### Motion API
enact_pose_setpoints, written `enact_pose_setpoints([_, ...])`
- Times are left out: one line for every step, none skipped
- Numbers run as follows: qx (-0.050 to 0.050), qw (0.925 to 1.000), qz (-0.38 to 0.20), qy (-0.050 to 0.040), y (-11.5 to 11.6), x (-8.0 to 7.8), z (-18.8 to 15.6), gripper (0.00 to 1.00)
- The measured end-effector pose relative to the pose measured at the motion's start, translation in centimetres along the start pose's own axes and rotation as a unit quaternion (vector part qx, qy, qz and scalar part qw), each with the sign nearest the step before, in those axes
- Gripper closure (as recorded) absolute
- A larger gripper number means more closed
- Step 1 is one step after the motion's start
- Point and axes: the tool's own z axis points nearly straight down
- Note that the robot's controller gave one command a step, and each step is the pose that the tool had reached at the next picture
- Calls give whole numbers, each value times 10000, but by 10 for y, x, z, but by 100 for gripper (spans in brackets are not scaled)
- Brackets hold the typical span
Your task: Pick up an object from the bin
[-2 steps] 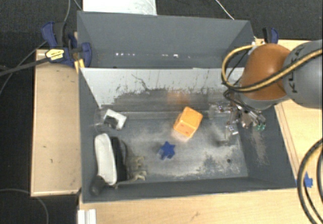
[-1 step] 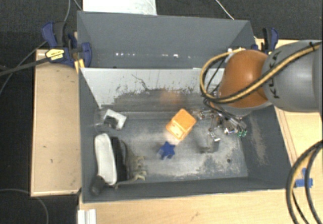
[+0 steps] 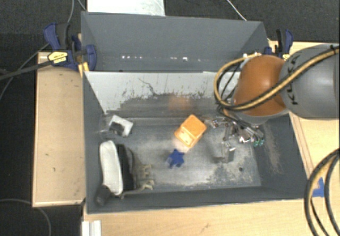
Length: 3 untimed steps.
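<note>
Near the middle of the grey metal bin (image 3: 159, 43) lies a tilted orange boxy block (image 3: 190, 130). Just right of it hangs the gripper (image 3: 229, 147), low over bare floor; how wide it stands cannot be told. A small blue piece (image 3: 175, 158) lies beside the block, towards the front.

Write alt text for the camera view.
The gripper hangs low over bare floor at the right of the bin, an orange block just beside it toward the middle. A small blue piece lies near the block, and a white oblong thing along the left wall.
</note>
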Motion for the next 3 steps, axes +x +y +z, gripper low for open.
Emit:
enact_pose_setpoints([-8, 9969, -783, -21, 69, -35, -22, 0])
enact_pose_setpoints([-14, 9978, -666, -17, 91, -35, -11, 0])
enact_pose_setpoints([-12, 9980, -640, -13, 138, 3, 0, 0])
